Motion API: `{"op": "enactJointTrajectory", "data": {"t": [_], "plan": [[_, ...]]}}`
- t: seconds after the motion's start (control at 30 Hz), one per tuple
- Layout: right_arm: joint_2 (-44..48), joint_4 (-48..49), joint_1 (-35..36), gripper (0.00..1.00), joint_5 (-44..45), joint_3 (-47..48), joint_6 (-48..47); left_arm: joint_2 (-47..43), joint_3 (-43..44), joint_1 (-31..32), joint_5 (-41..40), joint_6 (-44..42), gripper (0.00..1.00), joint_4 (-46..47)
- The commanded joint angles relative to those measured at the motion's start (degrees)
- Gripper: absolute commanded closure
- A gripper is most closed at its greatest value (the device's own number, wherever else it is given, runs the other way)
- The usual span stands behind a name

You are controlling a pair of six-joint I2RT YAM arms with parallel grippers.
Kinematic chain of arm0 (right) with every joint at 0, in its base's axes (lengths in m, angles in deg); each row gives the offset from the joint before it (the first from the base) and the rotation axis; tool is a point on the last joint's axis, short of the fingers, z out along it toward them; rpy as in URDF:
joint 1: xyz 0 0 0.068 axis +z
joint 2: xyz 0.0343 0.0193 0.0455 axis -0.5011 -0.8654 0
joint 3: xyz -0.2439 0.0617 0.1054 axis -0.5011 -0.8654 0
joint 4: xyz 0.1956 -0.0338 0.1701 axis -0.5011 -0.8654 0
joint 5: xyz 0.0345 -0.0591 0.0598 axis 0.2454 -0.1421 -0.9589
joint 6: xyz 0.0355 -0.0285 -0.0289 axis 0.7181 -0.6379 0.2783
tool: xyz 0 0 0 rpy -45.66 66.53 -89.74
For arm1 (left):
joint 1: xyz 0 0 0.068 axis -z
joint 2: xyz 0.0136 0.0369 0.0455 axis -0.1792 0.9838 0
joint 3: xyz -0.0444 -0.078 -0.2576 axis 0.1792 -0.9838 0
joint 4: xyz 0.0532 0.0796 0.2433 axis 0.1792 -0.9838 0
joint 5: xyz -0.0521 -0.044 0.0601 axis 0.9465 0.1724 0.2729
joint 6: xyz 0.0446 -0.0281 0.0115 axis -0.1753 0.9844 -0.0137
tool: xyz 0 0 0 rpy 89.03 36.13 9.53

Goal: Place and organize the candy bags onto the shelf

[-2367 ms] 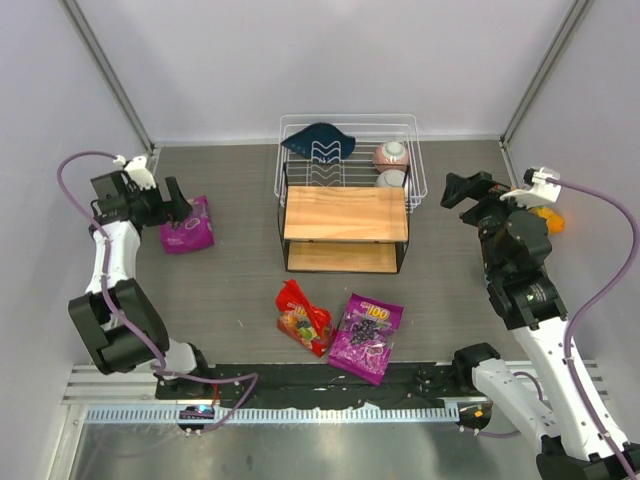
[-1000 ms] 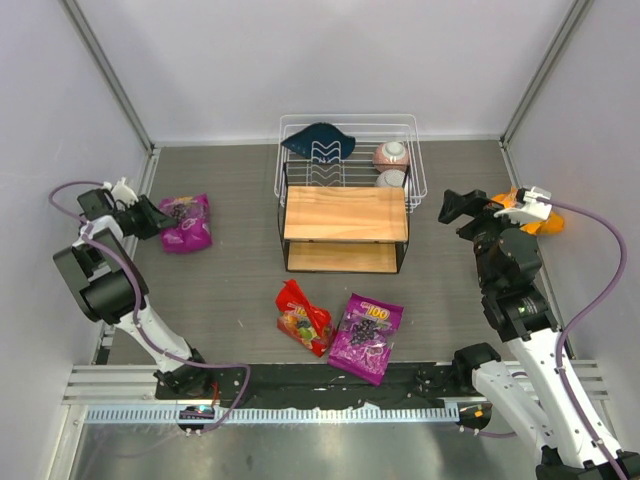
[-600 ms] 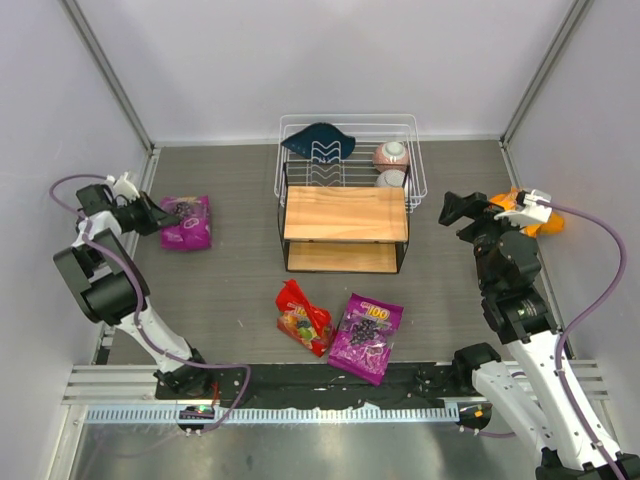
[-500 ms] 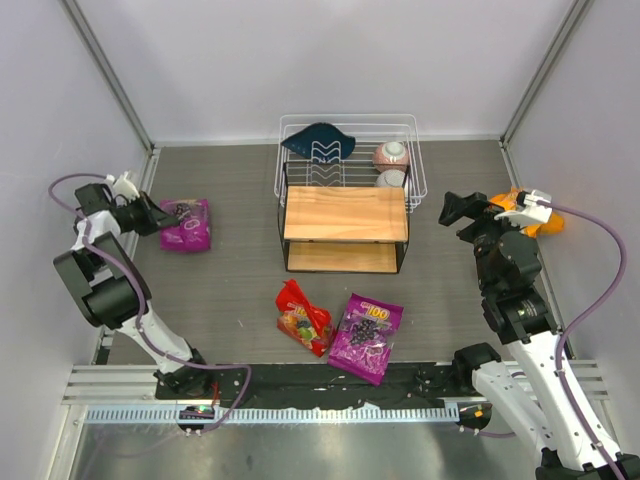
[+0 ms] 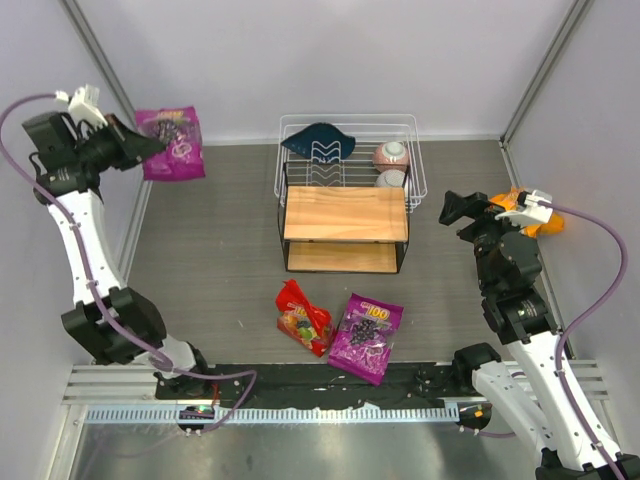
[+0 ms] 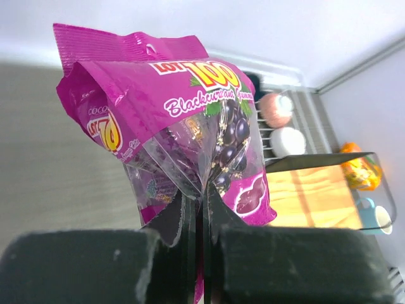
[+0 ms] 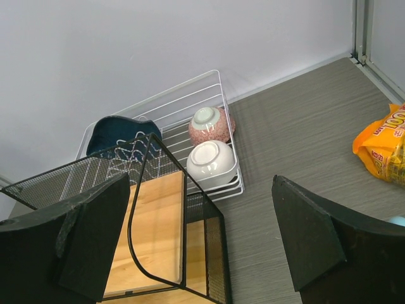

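My left gripper (image 5: 138,146) is shut on the face of a purple candy bag (image 5: 172,142), which hangs high in the air at the back left. In the left wrist view that gripper (image 6: 202,212) pinches the grape-printed bag (image 6: 180,120) upright. The shelf (image 5: 345,212) stands mid-table with bare wooden boards. A red bag (image 5: 303,317) and a second purple bag (image 5: 366,335) lie in front of it. An orange-yellow bag (image 5: 547,220) lies at the right, partly behind my right arm. My right gripper (image 5: 455,208) hovers open right of the shelf (image 7: 158,234), holding nothing (image 7: 201,190).
A white wire basket (image 5: 412,150) stands right behind the shelf, holding a dark blue cloth (image 5: 318,138), a pink bowl (image 5: 391,155) and a white bowl (image 5: 392,178). Walls and metal posts close in the back and both sides.
My left gripper closed on the purple bag lying on the table at the left and lifted it high toward the back left. The right arm has stayed put.
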Motion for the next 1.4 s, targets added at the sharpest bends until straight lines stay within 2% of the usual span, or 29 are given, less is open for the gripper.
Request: {"op": "enactJointTrajectory", "data": {"t": [0.0,0.1,0.33,0.47,0.53,0.57,0.73,0.9,1.37], "plan": [[0.64,2.73,0.33,0.0,0.58,0.1,0.24,-4.6,11.72,7.21,3.09,12.55,1.0,2.32],[1.26,2.2,0.33,0.0,1.02,0.01,0.33,-5.04,17.35,14.06,-2.36,16.07,1.0,2.23],[3.36,0.01,0.33,0.0,2.17,0.01,0.5,-4.78,17.71,26.8,-7.74,20.04,1.0,4.96],[4.86,-1.31,0.33,0.0,3.05,0.01,0.86,-5.92,13.34,35.34,-12.74,18.28,1.0,5.04],[5.91,-2.62,0.42,0.0,3.31,0.27,1.12,-7.84,9.47,39.2,-13.89,18.72,1.0,8.27],[6.26,-2.89,0.33,0.0,3.22,0.19,1.21,-8.73,5.18,40.35,-15.29,19.5,1.0,9.78],[8.02,-5.79,0.33,0.0,3.75,-0.08,2.09,-11.36,-1.26,47.02,-17.94,19.51,1.0,12.07],[8.55,-5.97,0.33,0.0,3.75,-0.69,2.96,-13.48,-4.87,50.9,-21.28,19.69,1.0,13.31],[7.41,-5.01,0.33,0.0,2.87,-1.22,4.46,-11.73,-12.08,52.75,-26.38,20.22,1.0,15.94]]}}
